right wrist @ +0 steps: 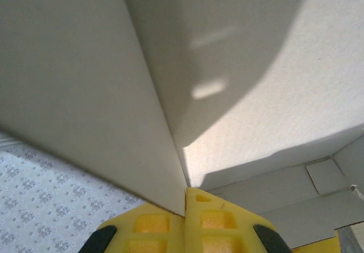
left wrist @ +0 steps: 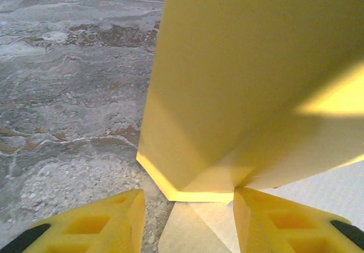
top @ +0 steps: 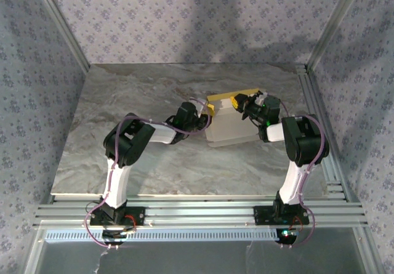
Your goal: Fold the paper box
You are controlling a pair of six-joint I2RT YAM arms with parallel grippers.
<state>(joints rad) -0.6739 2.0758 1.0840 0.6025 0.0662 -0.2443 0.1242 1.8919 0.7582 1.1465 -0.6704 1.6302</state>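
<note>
Nearest our right wrist camera, the right hand (right wrist: 186,219) is clenched on the edge of a raised cream panel of the paper box (right wrist: 256,94). From above, the box lies on the counter (top: 135,157) between the 2 hands, its long side running from one to the other. The left hand (left wrist: 187,224) is released, its fingers straddling the box's yellow left corner, so we judge it better placed for the next fold.
</note>
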